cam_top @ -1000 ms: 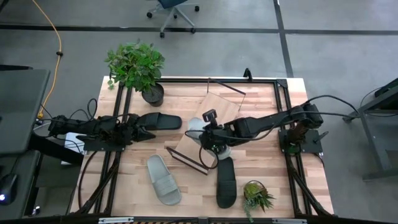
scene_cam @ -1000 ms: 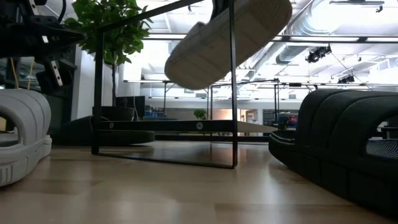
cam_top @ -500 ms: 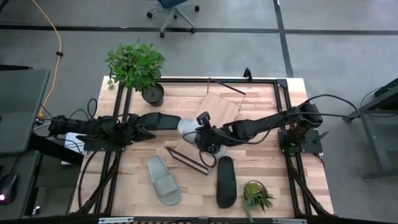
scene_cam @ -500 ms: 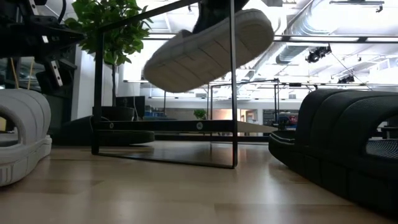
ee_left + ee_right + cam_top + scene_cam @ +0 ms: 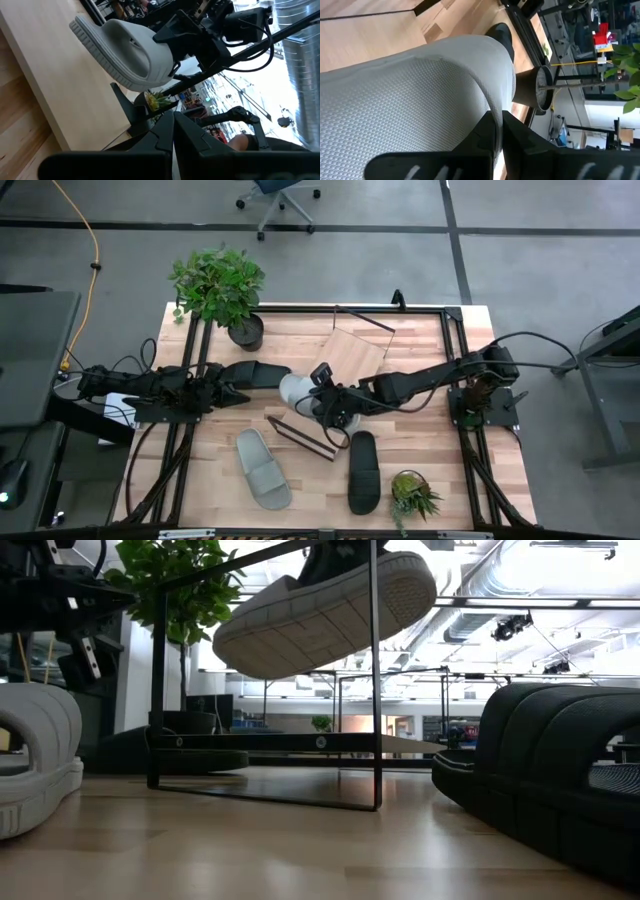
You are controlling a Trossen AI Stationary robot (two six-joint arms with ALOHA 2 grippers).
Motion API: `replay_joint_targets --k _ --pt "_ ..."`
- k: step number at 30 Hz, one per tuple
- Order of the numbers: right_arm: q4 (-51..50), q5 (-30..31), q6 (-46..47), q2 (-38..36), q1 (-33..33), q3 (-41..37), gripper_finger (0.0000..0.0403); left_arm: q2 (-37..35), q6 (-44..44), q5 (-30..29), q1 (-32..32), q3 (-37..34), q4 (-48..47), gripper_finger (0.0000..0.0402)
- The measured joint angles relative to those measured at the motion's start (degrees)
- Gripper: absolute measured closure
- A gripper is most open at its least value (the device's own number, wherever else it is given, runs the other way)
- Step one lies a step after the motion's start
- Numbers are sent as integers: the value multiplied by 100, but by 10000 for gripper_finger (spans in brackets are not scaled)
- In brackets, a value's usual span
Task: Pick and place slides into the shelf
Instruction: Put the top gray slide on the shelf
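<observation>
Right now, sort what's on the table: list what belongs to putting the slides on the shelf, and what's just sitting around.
Job:
- pale slide held in the air by the shut right end effector
- second pale slide on the table
- black slide on the table
- second black slide by the shut left end effector
- shelf

Just there:
- big potted plant
- small potted plant

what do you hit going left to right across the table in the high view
left gripper → black slide beside it → pale slide held up by the right gripper → right gripper → black slide on the table → small plant
</observation>
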Motion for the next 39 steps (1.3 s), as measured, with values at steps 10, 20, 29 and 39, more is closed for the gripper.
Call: replay_joint_targets --k 10,20,29,39 --pt "87 -394 -153 5 -84 2 403 0 0 0 0 0 -2 401" --pt "1044 -416 -520 22 -93 -704 403 0 0 -1 0 0 -2 401" --pt "1743 -513 -554 22 108 -914 403 0 0 0 0 0 -1 401" --pt "2053 -574 -452 267 114 -920 403 0 0 0 0 0 0 401"
